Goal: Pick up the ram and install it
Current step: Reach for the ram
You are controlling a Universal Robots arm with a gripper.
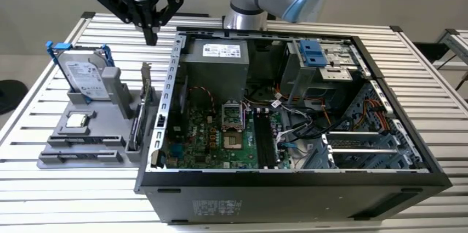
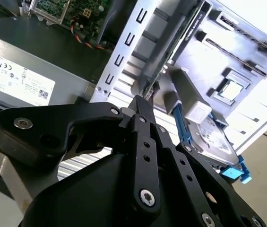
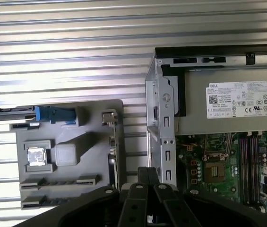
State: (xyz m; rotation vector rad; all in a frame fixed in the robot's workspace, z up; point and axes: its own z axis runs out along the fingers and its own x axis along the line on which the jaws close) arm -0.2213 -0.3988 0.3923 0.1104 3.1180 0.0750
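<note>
Slatted worktop (image 1: pixel 66 200), exterior view, read from that view's left to its right.

**Parts holder.** A grey parts holder (image 1: pixel 102 134) carries an upright hard drive (image 1: pixel 84 79) in a blue bracket, with a small square CPU chip (image 1: pixel 79 120) in front of it. Along its near edge lie two dark narrow strips. The upper one is taken to be the ram (image 1: pixel 80 141), seated in its slot and untouched, though the identification is not certain.

**Card and end effector.** An expansion card (image 1: pixel 146 109) stands on edge at the holder's right margin, just beside the computer case (image 1: pixel 292 181). The end effector (image 1: pixel 151 34) hangs above the far end of this card, well apart from the ram. Its fingers are drawn together to a point, and nothing is seen between them in the exterior view or in the second wrist view (image 2: pixel 140 101).

**Case.** The case lies open. The black memory slots (image 1: pixel 264 137) on the motherboard sit to the right of the CPU socket and appear unoccupied.

**Step in hand, as judged.** This is the approach to the pick. Doing it well calls for:
- spreading the fingers before any descent;
- aligning them across the stick's thin faces near its middle;
- descending clear of the drive and the upright card;
- lifting the stick straight out of its slot, without tilt.
</note>
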